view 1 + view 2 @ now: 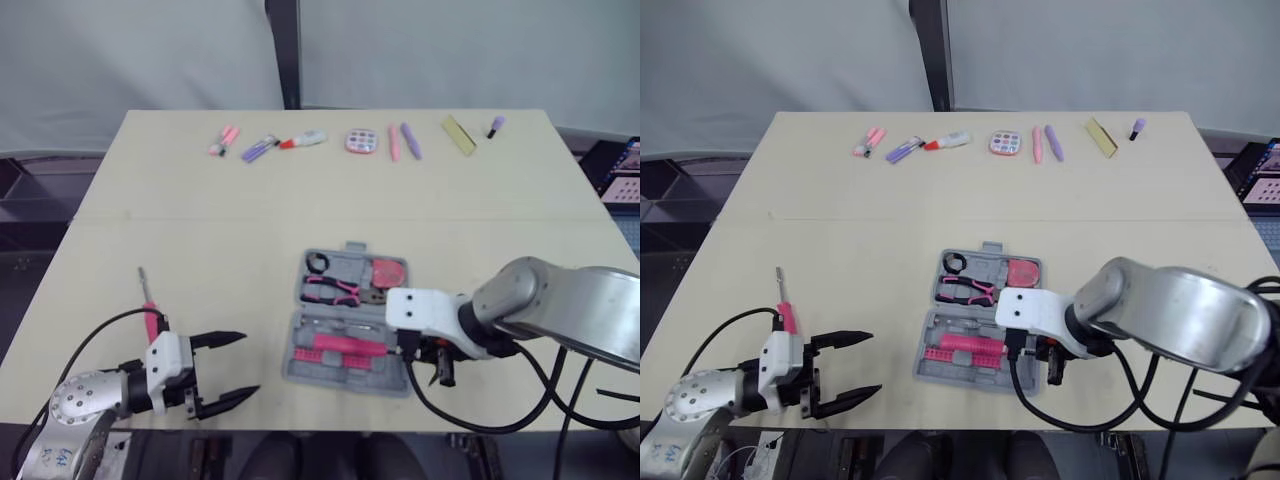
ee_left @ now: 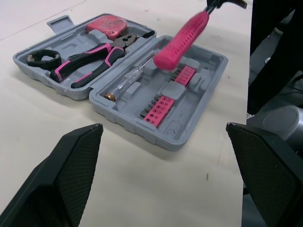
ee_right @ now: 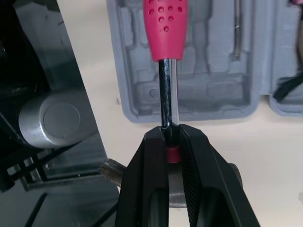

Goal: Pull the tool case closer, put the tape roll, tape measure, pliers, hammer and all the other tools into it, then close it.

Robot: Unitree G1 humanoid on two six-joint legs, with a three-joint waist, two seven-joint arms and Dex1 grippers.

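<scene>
The grey tool case lies open at the table's front centre. Its far half holds a black tape roll, pink-handled pliers and a red tape measure. The near half holds pink bits and a tester screwdriver. My right gripper is shut on the metal neck of the hammer, whose pink handle hangs just above the near half. To the case's left, my left gripper stands open and empty. A pink screwdriver lies on the table beside it.
Several small items lie in a row along the table's far edge: pink and purple markers, a red-and-white tube, a pink keypad toy, two pens and a yellow strip. A bare stretch of table separates them from the case.
</scene>
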